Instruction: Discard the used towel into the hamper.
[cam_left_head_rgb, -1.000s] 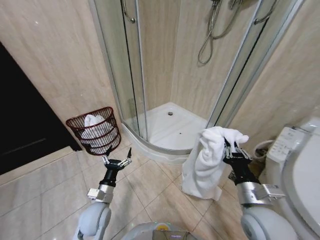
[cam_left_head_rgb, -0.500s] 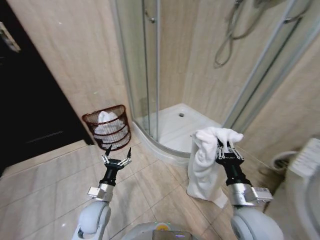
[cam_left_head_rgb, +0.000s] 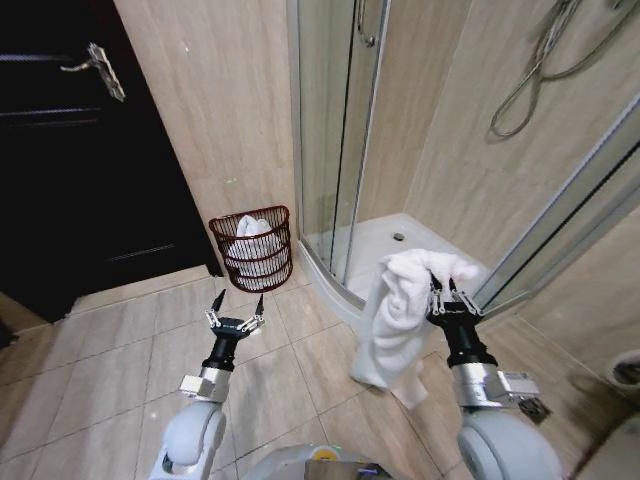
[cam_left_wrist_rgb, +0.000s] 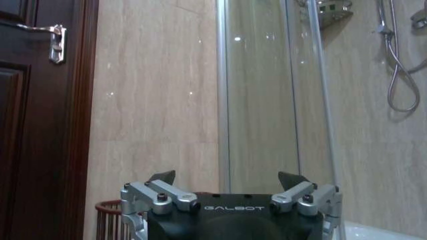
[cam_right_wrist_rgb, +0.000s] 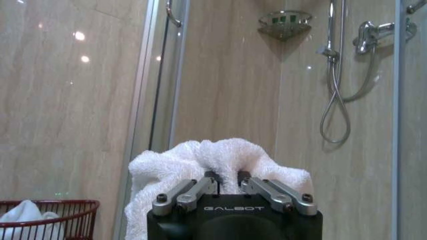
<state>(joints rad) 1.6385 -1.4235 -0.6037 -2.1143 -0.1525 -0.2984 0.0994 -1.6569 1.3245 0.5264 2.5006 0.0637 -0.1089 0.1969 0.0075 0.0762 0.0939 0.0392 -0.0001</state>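
A white towel (cam_left_head_rgb: 395, 315) hangs from my right gripper (cam_left_head_rgb: 448, 291), which is shut on its bunched top; the same towel (cam_right_wrist_rgb: 200, 160) billows around the gripper (cam_right_wrist_rgb: 227, 182) in the right wrist view. The hamper (cam_left_head_rgb: 254, 247), a dark red wire basket with white cloth inside, stands on the floor against the wall beside the shower door, ahead and left of the towel; its rim (cam_right_wrist_rgb: 47, 206) also shows in the right wrist view and its edge (cam_left_wrist_rgb: 110, 220) in the left wrist view. My left gripper (cam_left_head_rgb: 234, 308) is held up open and empty, just short of the hamper.
A glass shower enclosure (cam_left_head_rgb: 340, 150) with a raised white tray (cam_left_head_rgb: 400, 240) stands right of the hamper. A dark wooden door (cam_left_head_rgb: 70, 150) with a lever handle is at the left. Tiled floor (cam_left_head_rgb: 110, 370) spreads in front.
The whole picture has swung: the camera turned left, so the hamper and door now sit nearer the centre and the toilet has left the frame. Both grippers keep their pose; the towel stays held.
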